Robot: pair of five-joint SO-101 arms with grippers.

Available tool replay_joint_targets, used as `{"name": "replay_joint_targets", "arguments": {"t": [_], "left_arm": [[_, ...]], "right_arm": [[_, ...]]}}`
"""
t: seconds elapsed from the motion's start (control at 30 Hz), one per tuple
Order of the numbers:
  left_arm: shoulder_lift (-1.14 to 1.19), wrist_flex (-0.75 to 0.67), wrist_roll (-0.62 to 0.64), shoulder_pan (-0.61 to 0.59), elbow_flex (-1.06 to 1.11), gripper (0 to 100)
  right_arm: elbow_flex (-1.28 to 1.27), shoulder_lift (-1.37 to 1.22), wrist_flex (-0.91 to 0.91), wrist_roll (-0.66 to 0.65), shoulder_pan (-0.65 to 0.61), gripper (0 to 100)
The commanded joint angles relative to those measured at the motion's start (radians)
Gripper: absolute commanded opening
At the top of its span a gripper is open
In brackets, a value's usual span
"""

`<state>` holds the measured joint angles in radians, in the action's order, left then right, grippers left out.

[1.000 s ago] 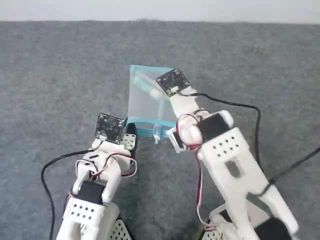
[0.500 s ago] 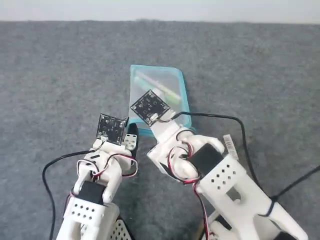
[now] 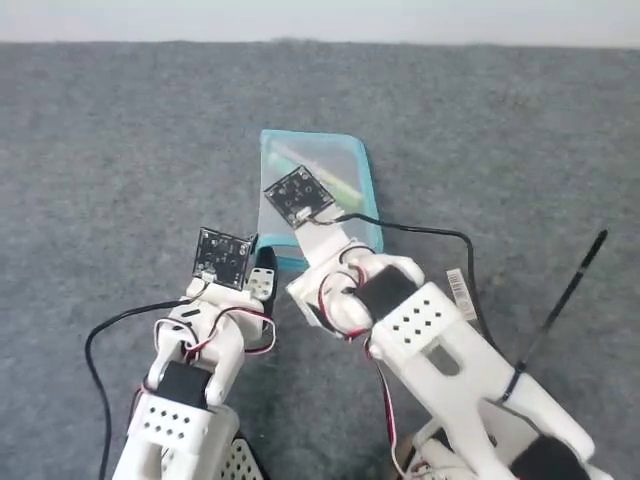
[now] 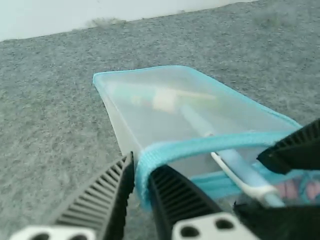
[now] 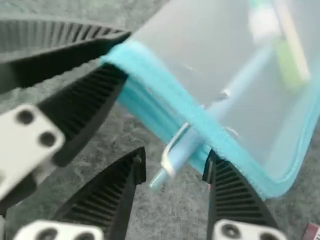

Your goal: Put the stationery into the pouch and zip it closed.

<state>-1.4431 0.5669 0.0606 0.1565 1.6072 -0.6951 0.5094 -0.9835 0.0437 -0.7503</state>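
Note:
The translucent pouch (image 3: 318, 185) with cyan trim lies in the middle of the grey mat. Inside it are a green and white pen (image 3: 322, 174) and a light blue pen (image 4: 239, 165). My left gripper (image 4: 141, 170) is shut on the cyan edge of the pouch's mouth at its near left corner (image 3: 264, 258). My right gripper (image 5: 175, 160) is open just beside it at the mouth. Its fingers (image 5: 227, 192) straddle the blue pen's clip end (image 5: 172, 152), which sticks out of the opening. The left gripper's fingers (image 5: 75, 100) appear pinching the trim (image 5: 150, 75).
A small white label with a barcode (image 3: 457, 285) lies on the mat right of the right arm. A black cable (image 3: 565, 295) runs at the far right. The grey mat (image 3: 120, 140) is open to the left and behind the pouch.
The right arm swung from the pouch's near right corner leftward to the mouth beside the left gripper. The raised mouth sank flatter. The left arm kept still.

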Motion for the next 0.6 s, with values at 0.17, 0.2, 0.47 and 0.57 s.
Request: {"name": "replay_joint_targets", "arguments": {"t": [0.17,0.2,0.47,0.57], "left_arm": [[0.018,-0.04,0.015,0.009,-0.016,1],[0.018,-0.04,0.015,0.009,-0.016,1],[0.018,-0.038,0.015,0.008,-0.015,1],[0.018,-0.038,0.015,0.003,-0.015,1]], "right_arm": [[0.009,-0.005,0.061,0.015,0.074,18.7],[0.009,-0.005,0.061,0.015,0.074,15.9],[0.006,-0.007,0.067,-0.048,0.079,0.8],[0.006,0.004,0.053,-0.068,0.081,0.7]]}}
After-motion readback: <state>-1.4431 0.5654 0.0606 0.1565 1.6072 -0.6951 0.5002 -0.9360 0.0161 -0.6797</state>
